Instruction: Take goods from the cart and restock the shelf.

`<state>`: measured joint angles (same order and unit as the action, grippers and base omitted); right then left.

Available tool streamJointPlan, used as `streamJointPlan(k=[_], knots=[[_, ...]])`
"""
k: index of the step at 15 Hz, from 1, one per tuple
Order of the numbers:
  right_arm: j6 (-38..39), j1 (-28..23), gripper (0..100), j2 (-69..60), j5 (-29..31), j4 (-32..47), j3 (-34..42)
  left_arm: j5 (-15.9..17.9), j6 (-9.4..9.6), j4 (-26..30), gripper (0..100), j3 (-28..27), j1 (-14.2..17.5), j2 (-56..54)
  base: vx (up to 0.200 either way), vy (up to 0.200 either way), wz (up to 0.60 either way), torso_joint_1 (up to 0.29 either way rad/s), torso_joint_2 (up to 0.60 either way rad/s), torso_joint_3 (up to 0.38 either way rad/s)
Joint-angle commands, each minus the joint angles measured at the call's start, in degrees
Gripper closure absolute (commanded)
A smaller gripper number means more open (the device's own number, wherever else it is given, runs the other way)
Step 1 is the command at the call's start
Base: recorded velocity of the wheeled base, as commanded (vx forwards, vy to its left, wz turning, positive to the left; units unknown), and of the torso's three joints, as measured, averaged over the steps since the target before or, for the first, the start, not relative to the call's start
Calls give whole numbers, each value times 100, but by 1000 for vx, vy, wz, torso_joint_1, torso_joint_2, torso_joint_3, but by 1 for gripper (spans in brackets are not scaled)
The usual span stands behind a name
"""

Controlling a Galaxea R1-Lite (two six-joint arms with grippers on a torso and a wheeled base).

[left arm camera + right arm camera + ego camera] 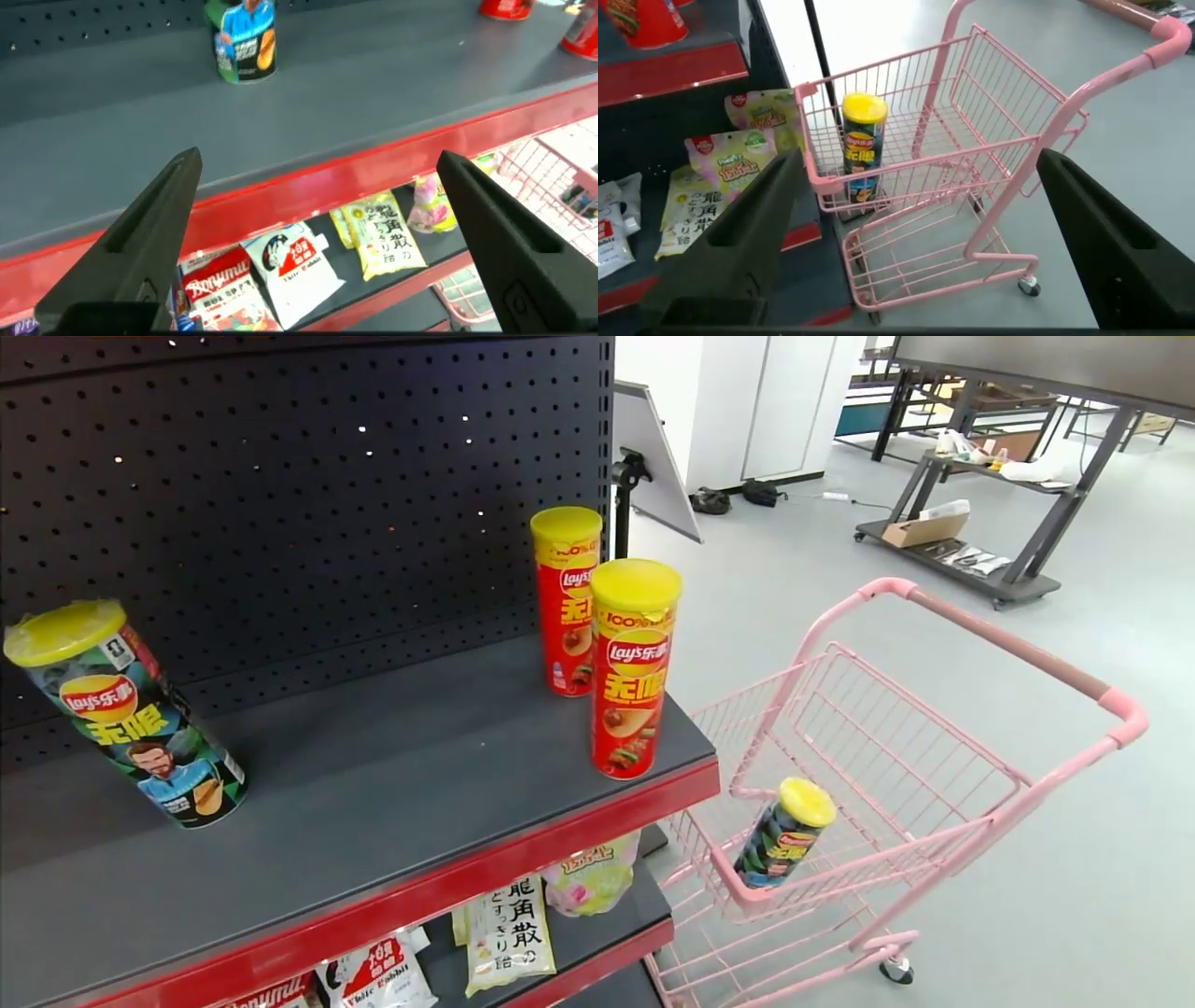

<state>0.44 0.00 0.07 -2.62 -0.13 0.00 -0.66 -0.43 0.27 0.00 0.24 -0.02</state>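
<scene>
Right wrist view showed the right end effector [917, 159] wide and empty above the cart [1064, 107], evidently poised for the can [862, 149] standing in its corner nearest the shelf [420, 775], while the left end effector [318, 154], equally wide, faced that shelf's front edge.

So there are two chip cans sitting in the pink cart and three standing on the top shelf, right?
Not quite: the pink cart holds just one chip can, as the right wrist view shows. Three cans do stand on the shelf.
</scene>
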Motion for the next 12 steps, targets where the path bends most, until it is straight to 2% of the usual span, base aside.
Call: streamJointPlan(k=[1, 5, 7, 10, 12], knots=[[0, 0, 0, 1, -2, -4, 0, -4, -1, 0, 0, 0, 2, 2, 0, 0, 0, -124, 344, 188], [-9, 0, 0, 1, -2, -4, 0, -4, -1, 0, 0, 0, 2, 2, 0, 0, 0, -128, 333, 195], [-9, 0, 0, 1, -2, -4, 0, -4, -1, 0, 0, 0, 2, 2, 0, 0, 0, -24, 68, 41], [-9, 0, 0, 1, -2, -4, 0, -4, -1, 0, 0, 0, 2, 2, -200, 0, 0, 2, 22, 9], [-9, 0, 0, 1, -2, -4, 0, -4, -1, 0, 0, 0, 2, 2, 0, 0, 0, 0, 0, 0]])
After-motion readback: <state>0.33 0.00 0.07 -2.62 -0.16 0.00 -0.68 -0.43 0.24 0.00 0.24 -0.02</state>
